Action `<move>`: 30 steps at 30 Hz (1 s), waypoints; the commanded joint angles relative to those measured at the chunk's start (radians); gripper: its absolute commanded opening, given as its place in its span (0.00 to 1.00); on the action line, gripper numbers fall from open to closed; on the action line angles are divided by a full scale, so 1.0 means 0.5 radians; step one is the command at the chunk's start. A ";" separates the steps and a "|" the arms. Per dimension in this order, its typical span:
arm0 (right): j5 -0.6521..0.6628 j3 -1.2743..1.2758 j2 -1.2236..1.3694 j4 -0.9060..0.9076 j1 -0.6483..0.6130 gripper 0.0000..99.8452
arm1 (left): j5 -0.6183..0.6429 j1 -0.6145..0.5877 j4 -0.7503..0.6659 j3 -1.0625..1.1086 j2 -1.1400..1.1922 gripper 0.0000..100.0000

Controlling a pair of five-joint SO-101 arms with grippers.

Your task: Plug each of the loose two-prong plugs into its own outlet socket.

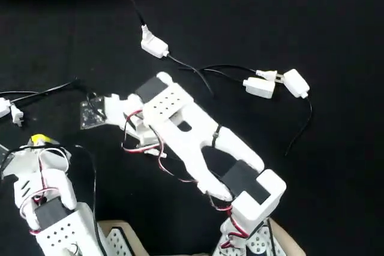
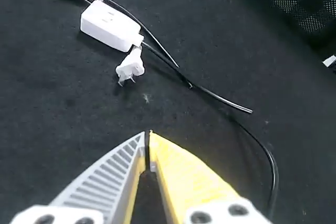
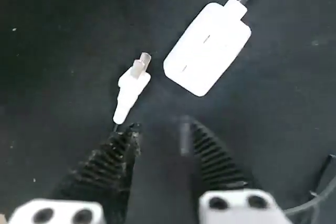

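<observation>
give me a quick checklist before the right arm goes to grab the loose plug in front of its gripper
1. Right gripper open: ok.
2. Small white two-prong plug loose on the black table, apart from the white rectangular outlet socket: ok.
3. Plug sits between the gripper's fingers: not ok, it lies ahead of the tips, off toward one finger.
4. Socket's two slots uncovered: ok.
5. Plug's cable free behind it: cannot tell, a finger hides it.
6. Left gripper shut and holding nothing: ok.
</observation>
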 commanded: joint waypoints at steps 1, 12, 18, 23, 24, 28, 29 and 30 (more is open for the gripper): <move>-0.040 0.186 -0.087 -0.107 -0.068 0.17 | -0.003 -0.020 0.006 0.032 -0.012 0.03; -0.230 0.385 -0.087 -0.261 -0.172 0.17 | -0.003 -0.020 0.009 0.032 -0.009 0.03; -0.255 0.566 -0.084 -0.623 -0.135 0.17 | -0.003 -0.020 0.074 0.032 -0.009 0.03; -0.249 0.686 -0.087 -0.697 -0.074 0.17 | -0.003 -0.020 0.080 0.032 -0.009 0.03; -0.252 0.689 -0.087 -0.687 -0.055 0.17 | -0.003 -0.020 0.077 0.032 -0.009 0.03; -0.245 0.707 -0.091 -0.635 0.021 0.16 | -0.003 -0.038 0.077 0.032 -0.009 0.03; -0.242 0.707 -0.087 -0.629 0.034 0.15 | -0.003 -0.038 0.080 0.032 -0.009 0.03; -0.242 0.707 -0.087 -0.629 0.040 0.13 | -0.003 -0.041 0.083 0.032 -0.009 0.03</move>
